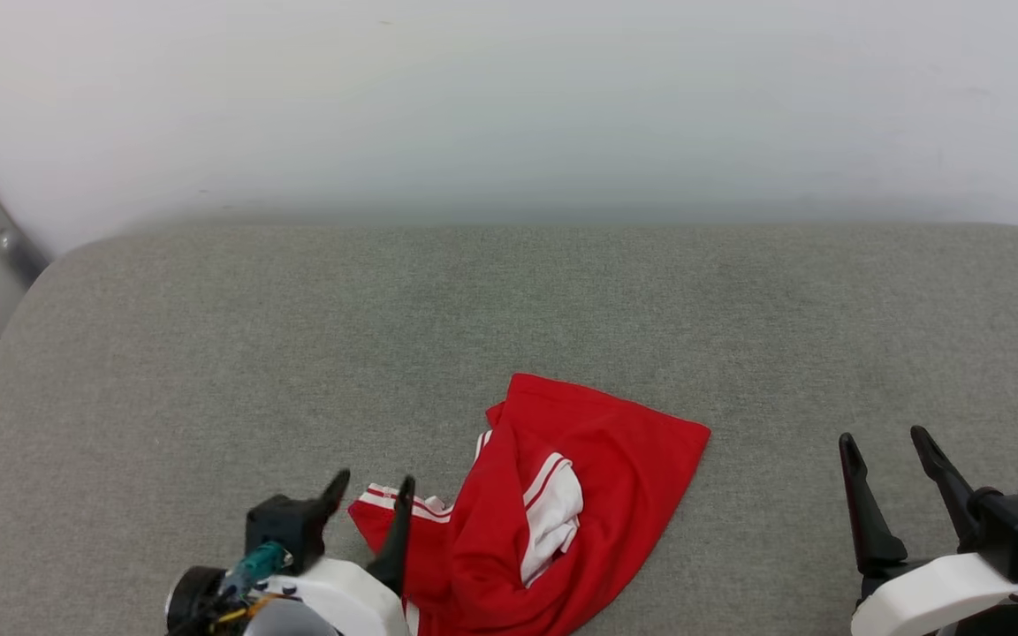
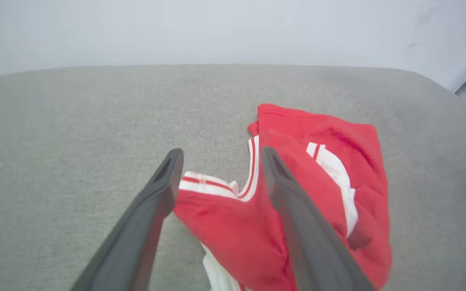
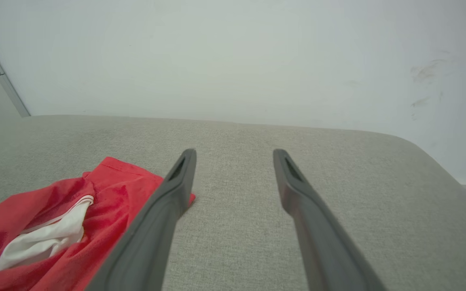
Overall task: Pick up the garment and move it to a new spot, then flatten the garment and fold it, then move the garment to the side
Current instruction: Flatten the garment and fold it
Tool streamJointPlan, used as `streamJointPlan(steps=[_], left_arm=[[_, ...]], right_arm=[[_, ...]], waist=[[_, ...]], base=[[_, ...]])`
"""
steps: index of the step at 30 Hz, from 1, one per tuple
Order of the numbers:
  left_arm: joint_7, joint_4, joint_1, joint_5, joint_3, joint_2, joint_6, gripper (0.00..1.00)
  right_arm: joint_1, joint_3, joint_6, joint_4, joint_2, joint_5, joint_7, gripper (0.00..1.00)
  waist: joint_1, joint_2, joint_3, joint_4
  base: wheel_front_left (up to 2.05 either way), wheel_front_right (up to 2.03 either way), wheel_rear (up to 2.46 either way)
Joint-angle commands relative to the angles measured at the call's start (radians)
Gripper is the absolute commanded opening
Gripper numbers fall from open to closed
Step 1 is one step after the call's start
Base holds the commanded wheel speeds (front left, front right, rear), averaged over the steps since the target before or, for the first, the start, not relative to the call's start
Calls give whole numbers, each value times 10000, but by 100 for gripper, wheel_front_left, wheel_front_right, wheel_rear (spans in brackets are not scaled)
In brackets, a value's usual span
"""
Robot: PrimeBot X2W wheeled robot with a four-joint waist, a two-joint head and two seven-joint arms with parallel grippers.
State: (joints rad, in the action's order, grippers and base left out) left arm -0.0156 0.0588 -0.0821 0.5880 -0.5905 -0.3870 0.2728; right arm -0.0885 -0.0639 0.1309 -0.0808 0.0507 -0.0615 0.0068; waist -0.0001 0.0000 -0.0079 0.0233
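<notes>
Grey upholstered surface (image 1: 208,353) below a pale wall (image 1: 509,106). The garment (image 1: 597,450) lies crumpled at the near middle, its long axis diagonal and a far corner pointing right. The left gripper (image 1: 374,481) is spread; the left wrist view shows it straddling the striped trim (image 2: 206,182). The right gripper (image 1: 882,437) is spread, well apart from the garment.

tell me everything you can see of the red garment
The garment is soft-looking red cloth with white parts and red-and-white striped trim. It lies crumpled in a loose heap on the grey fabric surface, on its near side, about mid-width in the head view. One red corner points to the right; a white part peeks from a fold in the middle. The open left end effector straddles its striped edge; whether it touches the cloth cannot be told. The open right end effector is apart from it.
</notes>
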Motion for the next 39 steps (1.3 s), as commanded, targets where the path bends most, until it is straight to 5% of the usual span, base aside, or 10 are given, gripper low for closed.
streamJointPlan(steps=[1,8,18,23,31,39], left_arm=[[-376,-120,-235,-177,139,-89,-29,100],[-1830,-330,-608,-585,710,-380,-41,100],[-2316,-496,-575,-592,1180,-390,-16,100],[-2419,-630,-762,-704,1205,-172,-78,100],[-2498,-560,-1071,-912,1321,296,-300,100],[-2513,-382,-1297,-1139,1446,758,-610,100]], right_arm=[[-138,-3,-5,-75,-5,51,27,100],[-190,47,-5,-230,-5,87,176,100],[31,-275,-3,-199,-7,-155,863,100],[371,29,-3,200,-9,-610,2564,100],[1668,1938,-3,726,645,-1962,6024,100],[2582,3389,-3,1421,1080,-3120,7721,100]], waist=[[1,0,-35,14],[1,0,-128,32],[1,0,14,600],[1,0,360,1272],[1,0,1065,2091],[1,0,1535,2486]], base=[[0,0,0],[0,0,0],[0,0,0],[0,0,0],[0,0,0],[0,0,0]])
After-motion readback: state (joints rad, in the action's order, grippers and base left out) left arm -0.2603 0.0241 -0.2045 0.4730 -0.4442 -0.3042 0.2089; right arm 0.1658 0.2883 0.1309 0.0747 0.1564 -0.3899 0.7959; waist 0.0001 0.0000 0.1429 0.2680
